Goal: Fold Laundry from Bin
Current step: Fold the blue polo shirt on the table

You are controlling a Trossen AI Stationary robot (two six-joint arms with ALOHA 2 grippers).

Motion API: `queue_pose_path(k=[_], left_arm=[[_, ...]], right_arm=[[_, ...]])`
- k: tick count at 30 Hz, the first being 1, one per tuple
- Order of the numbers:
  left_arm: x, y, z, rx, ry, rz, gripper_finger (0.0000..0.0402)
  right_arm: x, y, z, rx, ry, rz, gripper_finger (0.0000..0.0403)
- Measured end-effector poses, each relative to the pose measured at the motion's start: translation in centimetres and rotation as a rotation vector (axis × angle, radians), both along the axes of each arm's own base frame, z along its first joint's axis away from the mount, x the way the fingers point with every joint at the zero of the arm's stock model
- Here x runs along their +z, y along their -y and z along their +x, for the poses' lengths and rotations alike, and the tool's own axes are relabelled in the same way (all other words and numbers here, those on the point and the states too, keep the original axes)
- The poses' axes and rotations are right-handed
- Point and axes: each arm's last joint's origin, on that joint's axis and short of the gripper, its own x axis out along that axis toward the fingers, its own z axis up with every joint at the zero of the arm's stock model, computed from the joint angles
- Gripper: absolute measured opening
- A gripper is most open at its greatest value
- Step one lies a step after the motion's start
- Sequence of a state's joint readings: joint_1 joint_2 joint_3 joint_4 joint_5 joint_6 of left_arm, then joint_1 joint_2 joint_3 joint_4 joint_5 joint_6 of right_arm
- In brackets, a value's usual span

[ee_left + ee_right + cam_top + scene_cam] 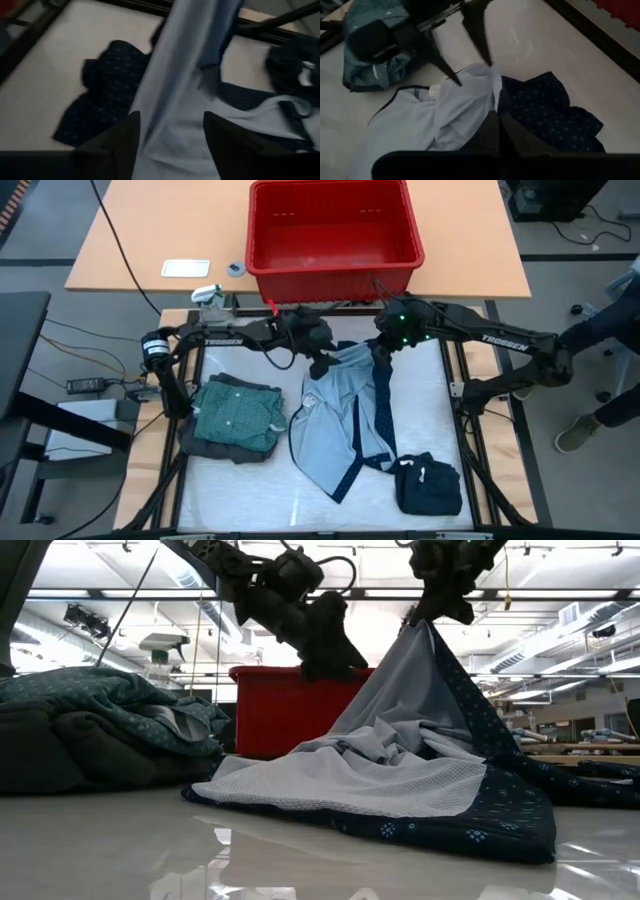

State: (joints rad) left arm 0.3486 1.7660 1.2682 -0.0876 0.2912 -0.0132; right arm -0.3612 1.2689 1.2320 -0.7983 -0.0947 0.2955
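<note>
The navy dotted garment [335, 430], turned so its pale inside shows, lies in the middle of the white table top. One part of it is raised into a peak [425, 635]. My right gripper [498, 132] is shut on that peak, in front of the red bin [335, 272]. My left gripper [172, 145] stands open just to the left of the peak. The pale cloth runs between its fingers. A folded teal-green dotted shirt [238, 415] rests on a dark grey piece [212, 448] at the left. My right gripper pinches the garment where its pale inside meets the navy outside [495, 107]. Its fingers slant down from above on the far side. The cloth hangs from them in a taut tent, with its lower part spread on the table [380, 795]. My left gripper has cloth between its open fingers [125, 142]. I cannot tell whether they touch it.
A folded dark navy piece [428, 485] lies at the near right of the table top. The bin stands on a wooden table beyond, beside a white flat device [185, 268]. Black frame rails [462, 390] run along the work surface. A person's legs [600, 340] show at the right edge.
</note>
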Motion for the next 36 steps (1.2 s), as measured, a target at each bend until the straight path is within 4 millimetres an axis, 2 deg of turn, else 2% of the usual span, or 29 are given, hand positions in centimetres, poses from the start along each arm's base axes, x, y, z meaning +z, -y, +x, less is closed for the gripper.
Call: queue_pose_path(k=[5, 11, 15, 18, 20, 21, 23, 25, 27, 29, 33, 36], left_arm=[[0.0, -0.2, 0.0, 0.133, -0.027, 0.087, 0.0248], [0.3, 0.5, 0.4, -0.095, 0.043, 0.104, 0.0221], [0.3, 0.6, 0.4, -0.077, 0.035, 0.128, 0.0167], [0.2, 0.6, 0.4, -0.026, 0.027, 0.038, 0.0093], [0.5, 1.2, 0.2, -0.01, 0.014, -0.055, 0.0033], [0.9, 1.7, 0.1, -0.016, 0.019, -0.101, 0.0017], [2.3, 3.1, -0.4, -0.079, 0.044, -0.202, 0.0009], [3.9, 5.2, -0.9, -0.215, 0.063, -0.347, 0.0005], [5.1, 8.0, -1.2, -0.367, 0.046, -0.522, 0.0004], [5.8, 11.5, -1.5, -0.506, 0.008, -0.613, 0.0003], [5.3, 18.0, -1.5, -0.613, -0.083, -0.642, 0.0002], [3.9, 20.5, -1.2, -0.53, -0.153, -0.637, 0.001]], right_arm=[[0.0, -0.8, 0.5, 0.049, 0.016, -0.006, 0.0], [0.4, -1.5, 1.0, 0.094, 0.064, -0.04, 0.0], [0.8, -1.6, 1.4, 0.104, 0.109, -0.065, 0.0], [1.1, -1.9, 1.3, 0.1, 0.13, -0.055, 0.0], [1.2, -2.5, 1.1, 0.114, 0.135, -0.027, 0.0], [1.2, -3.0, 1.2, 0.139, 0.137, 0.01, 0.0], [0.9, -4.2, 1.2, 0.2, 0.115, 0.106, 0.0], [0.2, -6.0, 1.3, 0.246, 0.069, 0.193, 0.0], [-0.8, -8.0, 1.4, 0.284, 0.025, 0.264, 0.0], [-2.2, -10.4, 1.5, 0.334, 0.005, 0.346, 0.0], [-5.6, -14.8, 1.6, 0.444, 0.034, 0.529, 0.0001], [-7.8, -16.2, 1.0, 0.438, -0.001, 0.605, 0.0019]])
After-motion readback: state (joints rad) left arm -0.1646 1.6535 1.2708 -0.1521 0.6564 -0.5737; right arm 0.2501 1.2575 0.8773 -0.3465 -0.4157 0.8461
